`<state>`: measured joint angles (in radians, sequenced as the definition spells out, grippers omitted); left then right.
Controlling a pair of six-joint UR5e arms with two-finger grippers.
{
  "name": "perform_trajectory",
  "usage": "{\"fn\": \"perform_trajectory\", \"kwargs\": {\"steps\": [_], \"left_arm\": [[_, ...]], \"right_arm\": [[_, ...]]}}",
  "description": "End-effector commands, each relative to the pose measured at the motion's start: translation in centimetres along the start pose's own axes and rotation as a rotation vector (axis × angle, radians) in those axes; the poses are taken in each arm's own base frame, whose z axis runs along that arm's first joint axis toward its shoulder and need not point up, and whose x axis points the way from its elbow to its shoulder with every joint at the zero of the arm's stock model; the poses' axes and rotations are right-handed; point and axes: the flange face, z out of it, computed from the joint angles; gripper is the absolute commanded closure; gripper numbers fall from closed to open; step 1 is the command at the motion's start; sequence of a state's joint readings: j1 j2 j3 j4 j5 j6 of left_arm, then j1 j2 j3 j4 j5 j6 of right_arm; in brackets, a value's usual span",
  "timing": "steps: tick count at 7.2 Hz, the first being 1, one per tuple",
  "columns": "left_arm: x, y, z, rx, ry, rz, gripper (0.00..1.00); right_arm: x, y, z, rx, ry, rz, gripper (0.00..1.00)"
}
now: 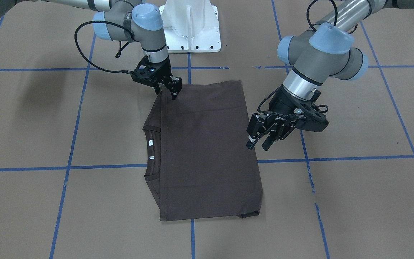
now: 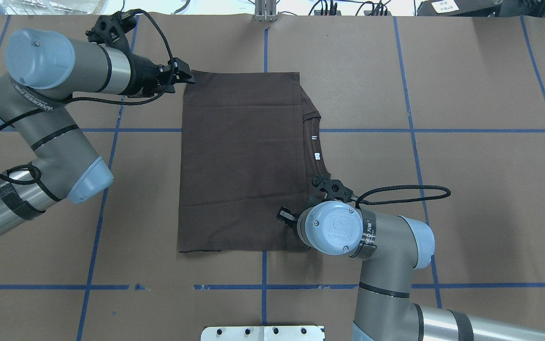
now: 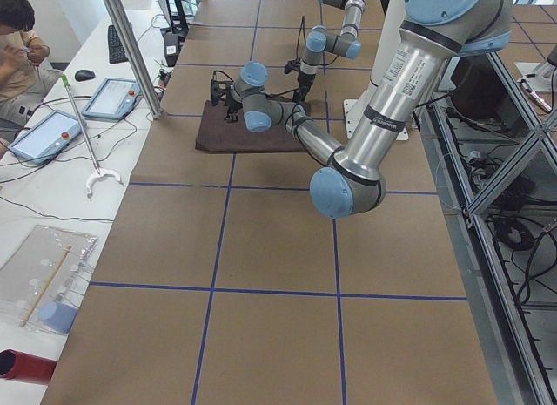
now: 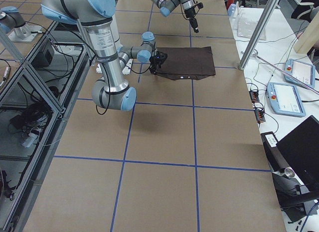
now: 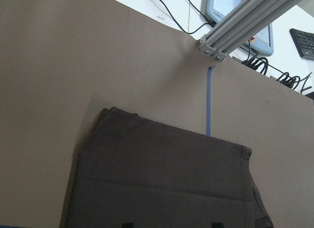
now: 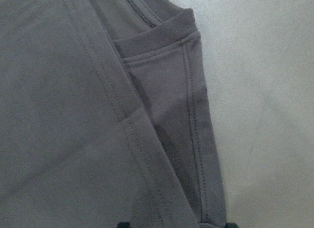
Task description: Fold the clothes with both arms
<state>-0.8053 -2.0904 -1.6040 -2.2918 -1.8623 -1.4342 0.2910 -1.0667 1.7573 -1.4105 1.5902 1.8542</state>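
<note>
- Stage: lining up grasps for another fold, I judge.
- T-shirt (image 1: 207,151) lies folded on the tabletop (image 1: 354,187), one corner beneath the right tool (image 1: 174,93) (jaws apart, nothing pinched).
- Left tool (image 1: 258,143) gapes wide beside the opposite edge.
- Next: the left must descend and pinch, the right only pinch.

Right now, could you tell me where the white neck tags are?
In the overhead view, the white neck tags sit inside the collar on the T-shirt's right edge.
</note>
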Motion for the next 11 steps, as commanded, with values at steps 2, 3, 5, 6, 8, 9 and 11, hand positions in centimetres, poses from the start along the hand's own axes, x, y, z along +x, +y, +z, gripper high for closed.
{"fn": "perform_trajectory", "kwargs": {"steps": [2, 3, 5, 6, 8, 9, 11], "left_arm": [[0.0, 0.0, 0.0, 0.0, 0.001, 0.0, 0.38], [0.0, 0.0, 0.0, 0.0, 0.001, 0.0, 0.38], [0.0, 0.0, 0.0, 0.0, 0.001, 0.0, 0.38], [0.2, 0.0, -0.1, 0.001, 0.004, 0.001, 0.38], [1.4, 3.8, -0.6, -0.032, 0.031, -0.175, 0.38], [-2.6, 11.9, -4.1, -0.06, 0.016, -0.204, 0.38], [-3.2, 24.6, -5.0, -0.045, -0.134, -0.272, 0.37]], "right_arm": [[0.2, -0.3, 0.3, 0.009, 0.013, -0.004, 1.0], [0.0, -0.5, -0.3, 0.01, 0.008, 0.0, 1.0], [0.0, -0.8, -1.0, 0.016, 0.023, 0.003, 1.0], [-0.2, -0.8, -1.5, 0.011, 0.017, 0.004, 1.0], [0.1, -1.1, -3.6, 0.0, -0.017, 0.006, 1.0], [0.5, -1.2, -4.3, -0.003, -0.027, 0.006, 1.0], [0.6, -1.1, -4.4, -0.012, -0.026, 0.006, 1.0]]}}
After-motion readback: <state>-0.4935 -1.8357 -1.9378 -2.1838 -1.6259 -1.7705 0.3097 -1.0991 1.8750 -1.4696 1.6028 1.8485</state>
